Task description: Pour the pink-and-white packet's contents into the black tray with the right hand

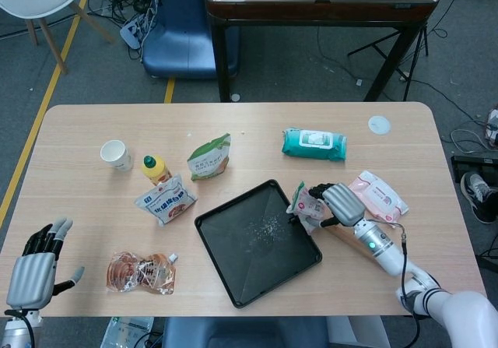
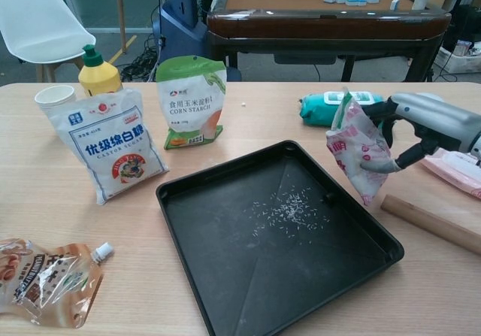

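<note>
On a cluttered lab desk (image 1: 93, 122), the right hand (image 2: 425, 122) grips the pink-and-white packet (image 2: 356, 152), upright beside the black tray (image 2: 225, 201), where spilled grains (image 2: 289, 208) lie. Pouring appears done; setting the packet down seems next. The left hand (image 1: 35, 266) hangs empty, fingers apart.

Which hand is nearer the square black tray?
Right. The right hand holds the pink-and-white packet just beside the square black tray's right edge; the left hand hangs open over the table's near-left corner.
</note>
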